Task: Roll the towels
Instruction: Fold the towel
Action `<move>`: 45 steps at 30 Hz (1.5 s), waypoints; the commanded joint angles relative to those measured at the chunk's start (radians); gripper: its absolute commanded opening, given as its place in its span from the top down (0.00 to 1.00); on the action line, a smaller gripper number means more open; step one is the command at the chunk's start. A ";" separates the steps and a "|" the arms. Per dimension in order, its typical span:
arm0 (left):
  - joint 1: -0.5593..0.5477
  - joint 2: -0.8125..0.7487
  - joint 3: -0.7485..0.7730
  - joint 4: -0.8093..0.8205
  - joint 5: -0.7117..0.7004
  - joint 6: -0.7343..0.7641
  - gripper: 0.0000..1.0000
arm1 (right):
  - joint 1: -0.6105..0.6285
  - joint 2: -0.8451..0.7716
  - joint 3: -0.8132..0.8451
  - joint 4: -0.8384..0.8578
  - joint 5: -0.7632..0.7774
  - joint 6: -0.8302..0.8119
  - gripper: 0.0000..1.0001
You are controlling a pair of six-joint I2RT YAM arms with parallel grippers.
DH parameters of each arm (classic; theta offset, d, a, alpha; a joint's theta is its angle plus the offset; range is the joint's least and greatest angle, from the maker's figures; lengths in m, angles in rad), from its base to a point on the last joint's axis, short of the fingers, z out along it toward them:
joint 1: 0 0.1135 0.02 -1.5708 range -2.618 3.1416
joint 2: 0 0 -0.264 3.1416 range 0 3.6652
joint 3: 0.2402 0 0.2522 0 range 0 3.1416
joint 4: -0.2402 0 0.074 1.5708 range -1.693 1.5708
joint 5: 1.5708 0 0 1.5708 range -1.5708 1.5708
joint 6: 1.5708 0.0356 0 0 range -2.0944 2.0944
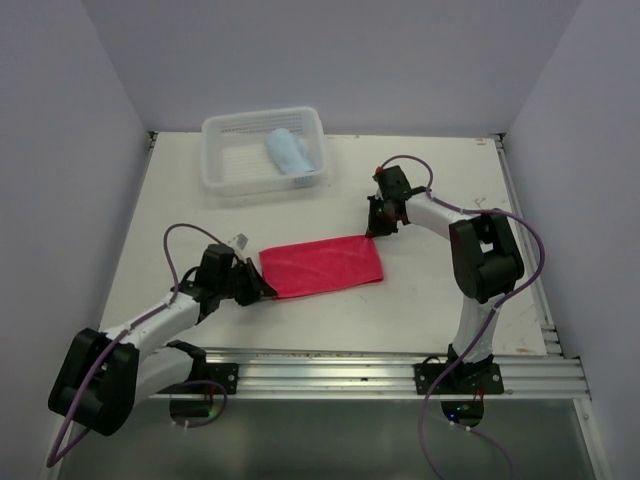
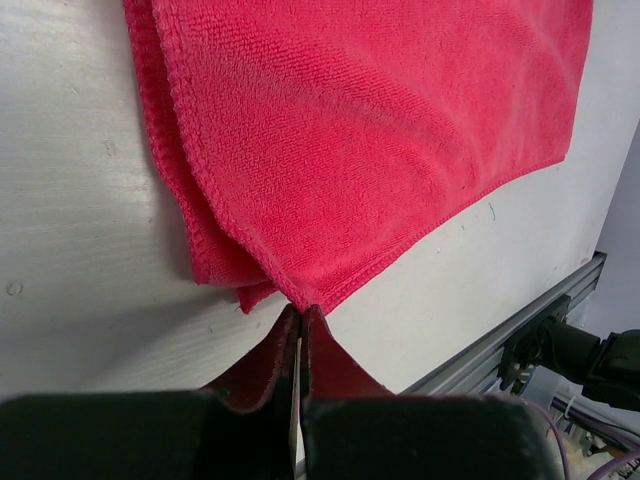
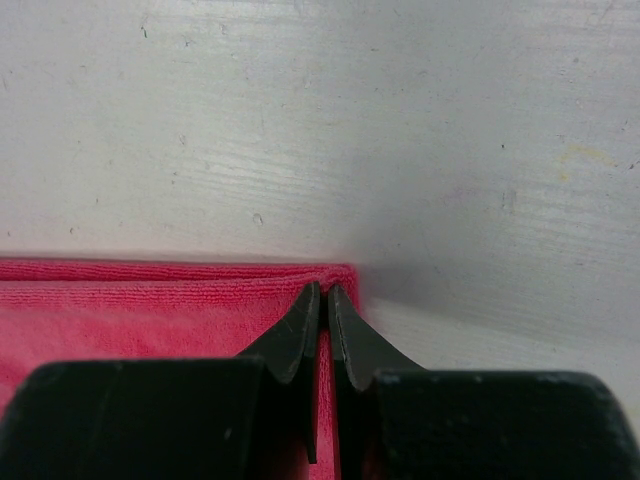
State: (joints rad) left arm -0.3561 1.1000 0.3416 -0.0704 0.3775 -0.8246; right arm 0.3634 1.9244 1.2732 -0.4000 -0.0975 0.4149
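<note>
The pinkish-red towel (image 1: 322,268) lies folded flat in the middle of the table. My left gripper (image 1: 262,290) sits low at its near left corner. In the left wrist view its jaws (image 2: 301,310) are shut, pinching the tip of that corner of the red towel (image 2: 360,140). My right gripper (image 1: 372,232) is at the towel's far right corner. In the right wrist view it is shut (image 3: 324,290) on the folded edge of the red towel (image 3: 150,310), with cloth showing between the fingers. The light blue towel (image 1: 289,153) lies bunched in the basket.
A clear plastic basket (image 1: 225,160) stands at the back left of the white table (image 1: 430,300). An aluminium rail (image 1: 380,372) runs along the near edge, with both arm bases on it. Walls close in the left, right and back sides.
</note>
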 commanded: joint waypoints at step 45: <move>-0.007 -0.080 0.365 -0.210 -0.194 0.131 0.37 | -0.014 -0.177 0.068 -0.094 0.008 -0.044 0.53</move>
State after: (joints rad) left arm -0.3569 0.9569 0.6285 -0.2966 0.1959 -0.7361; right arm 0.3618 1.8481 1.3216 -0.4713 -0.1081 0.3866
